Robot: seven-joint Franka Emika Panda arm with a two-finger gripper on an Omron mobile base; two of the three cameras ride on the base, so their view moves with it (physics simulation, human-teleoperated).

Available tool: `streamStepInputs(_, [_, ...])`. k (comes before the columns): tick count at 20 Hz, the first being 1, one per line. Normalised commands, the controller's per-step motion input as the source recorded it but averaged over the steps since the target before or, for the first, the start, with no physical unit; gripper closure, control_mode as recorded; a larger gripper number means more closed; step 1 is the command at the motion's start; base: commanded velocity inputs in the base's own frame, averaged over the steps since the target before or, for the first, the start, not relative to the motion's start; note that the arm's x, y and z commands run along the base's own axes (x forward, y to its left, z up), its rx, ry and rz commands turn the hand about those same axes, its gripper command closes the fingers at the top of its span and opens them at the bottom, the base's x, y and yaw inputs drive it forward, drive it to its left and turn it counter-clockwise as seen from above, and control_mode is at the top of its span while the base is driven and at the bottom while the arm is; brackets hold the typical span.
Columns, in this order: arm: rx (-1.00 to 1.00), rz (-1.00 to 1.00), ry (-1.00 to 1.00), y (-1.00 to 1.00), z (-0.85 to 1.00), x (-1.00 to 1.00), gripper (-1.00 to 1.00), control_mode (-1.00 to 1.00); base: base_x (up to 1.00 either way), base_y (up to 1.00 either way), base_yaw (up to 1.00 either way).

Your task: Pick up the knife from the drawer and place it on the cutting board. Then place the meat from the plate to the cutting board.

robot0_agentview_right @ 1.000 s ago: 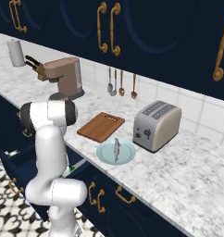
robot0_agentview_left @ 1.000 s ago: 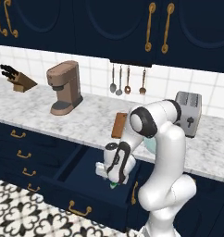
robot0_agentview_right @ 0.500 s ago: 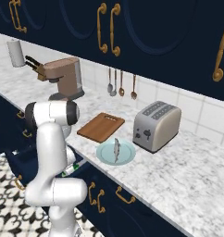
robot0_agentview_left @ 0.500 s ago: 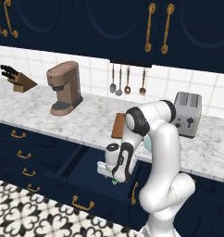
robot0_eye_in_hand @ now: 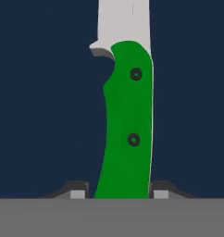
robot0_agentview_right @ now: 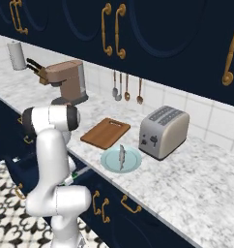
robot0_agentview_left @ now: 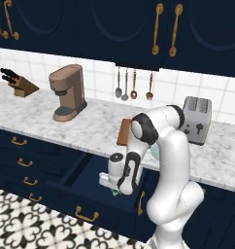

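The claw [robot0_eye_in_hand: 119, 194] is down inside the open drawer [robot0_agentview_left: 85, 177], its two fingertips sitting on either side of the green handle of the knife [robot0_eye_in_hand: 127, 125]; whether they actually press on it I cannot tell. The knife lies flat on the dark blue drawer floor. On the marble counter [robot0_agentview_right: 196, 184], the cutting board [robot0_agentview_right: 105, 133] lies just beside the plate [robot0_agentview_right: 109, 162], which holds the meat [robot0_agentview_right: 122, 157]. A toaster [robot0_agentview_right: 163, 131] stands near the plate.
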Motion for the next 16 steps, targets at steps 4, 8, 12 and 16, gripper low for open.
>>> streamStepInputs(4, [0.0, 0.0, 0.0, 0.79, 0.0, -0.62, 1.0, -1.0, 0.0, 0.0, 0.0])
streamStepInputs(8, [0.0, 0.0, 0.0, 0.8, 0.07, -0.54, 1.0, -1.0, 0.0, 0.0, 0.0])
streamStepInputs(12, [0.0, 0.0, -0.07, 0.25, 0.96, 0.0, 1.0, -1.0, 0.0, 0.0, 0.0])
streamStepInputs(16, [0.0, 0.0, 0.0, 0.22, 0.85, -0.47, 1.0, -1.0, 0.0, 0.0, 0.0])
